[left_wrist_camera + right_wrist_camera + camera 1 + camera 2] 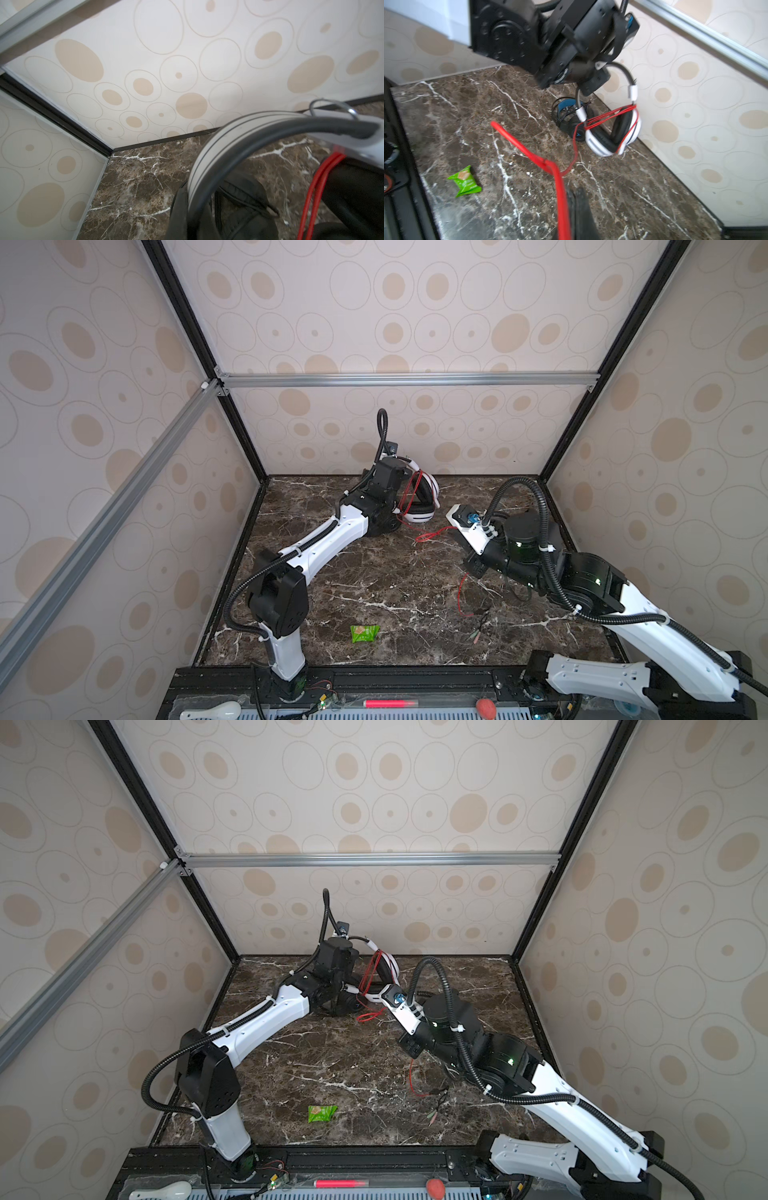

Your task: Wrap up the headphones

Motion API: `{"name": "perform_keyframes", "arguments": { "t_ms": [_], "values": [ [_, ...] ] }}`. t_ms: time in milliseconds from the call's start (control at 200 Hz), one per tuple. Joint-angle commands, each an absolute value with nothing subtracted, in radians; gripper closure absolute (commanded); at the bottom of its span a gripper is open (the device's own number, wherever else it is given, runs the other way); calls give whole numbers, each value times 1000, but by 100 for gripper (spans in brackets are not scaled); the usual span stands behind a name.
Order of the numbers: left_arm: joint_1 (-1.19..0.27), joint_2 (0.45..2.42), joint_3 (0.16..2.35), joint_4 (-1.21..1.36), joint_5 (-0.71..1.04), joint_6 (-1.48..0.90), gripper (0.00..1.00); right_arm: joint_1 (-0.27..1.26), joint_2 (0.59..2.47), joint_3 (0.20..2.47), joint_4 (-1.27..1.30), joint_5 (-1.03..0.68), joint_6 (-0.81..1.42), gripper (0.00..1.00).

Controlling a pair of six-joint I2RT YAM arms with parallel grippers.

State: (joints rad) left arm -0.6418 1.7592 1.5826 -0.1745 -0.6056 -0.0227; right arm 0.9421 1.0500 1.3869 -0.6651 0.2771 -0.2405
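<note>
Two headsets in play, both far back on the marble table (374, 593) near the back wall (415, 431). First, the white headset (612, 135): it hangs by its headband, black cushions facing inward and earcups low over the table, though I cannot tell whether they touch it. The left gripper (592, 85) is clamped shut on that headband and carries it from above; up close in the left wrist view, the pale band (207, 155) arches right across the frame. The red cable (529, 149) is wound in several turns across the white headset, between band and earcups, then drops off and runs forward over the table. The right gripper (575, 199), out to the right of the middle in both top views, is closed on that red cable, and the loose end trails from it down to the table toward the front. Just to the left of the white headset lies the black headset (572, 126), flat on the table, blue inner band showing, with its thin black cable looped around it. Well apart, near the front edge, sits a green packet (364, 633), nothing touching it.
</note>
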Motion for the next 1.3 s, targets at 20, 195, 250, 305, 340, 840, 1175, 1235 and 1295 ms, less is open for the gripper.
{"name": "perform_keyframes", "arguments": {
  "t_ms": [20,195,250,305,340,840,1175,1235,1295],
  "values": [
    [-679,1599,1538,-129,-493,52,100,879,1089,1474,-671,332,-338,100],
    [-685,1466,1397,-213,-321,28,100,764,1151,1566,-646,307,-356,100],
    [-688,1424,1361,-234,-275,16,100,729,1168,1584,-638,287,-356,100],
    [-687,1387,1327,-251,-235,6,100,699,1183,1605,-629,261,-355,100],
    [-688,1366,1308,-265,-210,5,100,686,1196,1621,-627,251,-356,100],
    [-703,1216,1234,-384,83,-51,100,438,1363,1753,-659,213,-260,100],
    [-706,1132,1300,-458,123,-116,100,295,1412,1690,-657,170,-194,100],
    [-705,1127,1322,-478,120,-115,100,286,1418,1678,-654,168,-196,100],
    [-705,1123,1342,-495,123,-116,100,263,1431,1662,-652,164,-194,100]
  ]
}}
